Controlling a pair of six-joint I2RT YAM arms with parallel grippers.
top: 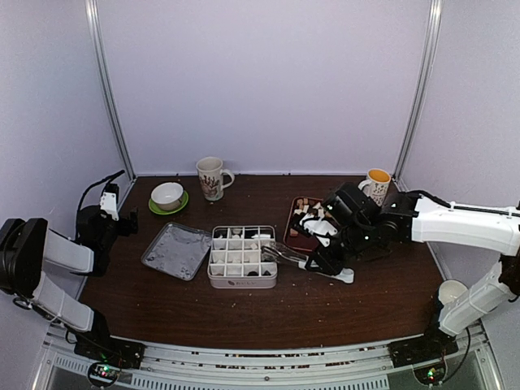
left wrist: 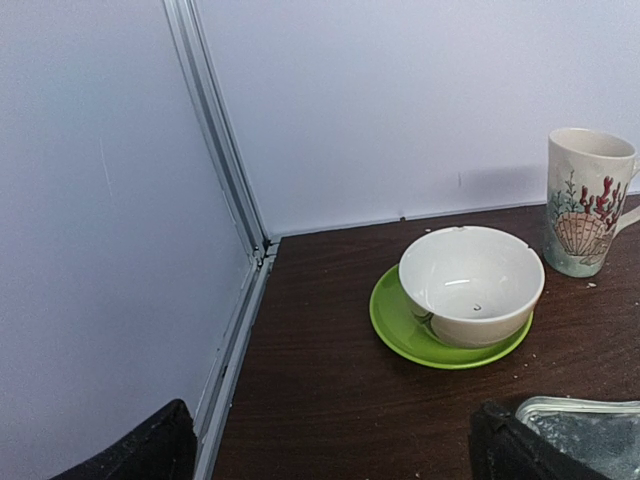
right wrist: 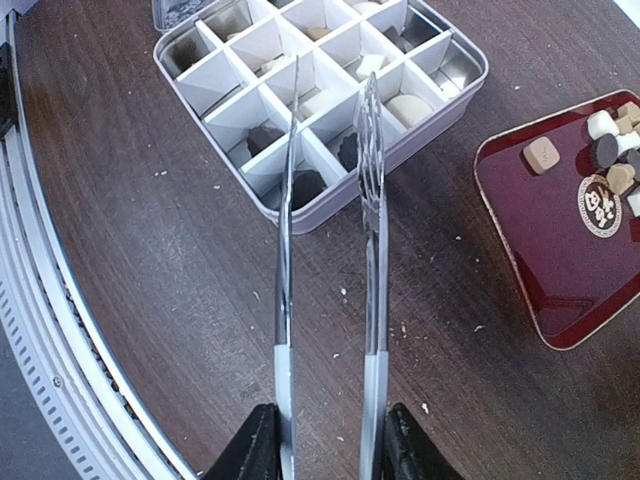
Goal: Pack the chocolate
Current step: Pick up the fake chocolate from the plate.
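Holding chocolate — partitioned tin, red tray

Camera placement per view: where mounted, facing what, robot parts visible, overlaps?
Top external: above and behind the bases, looking down at the table; left arm and right arm show.
Left wrist: faces the back-left corner, bowl and mug; open left pincer at bottom edge.
Right wrist: looks down along the tongs to the divided box and red tray; right pincer clamps the tongs.
Shared: top and right wrist both show divided box, tongs, red tray.
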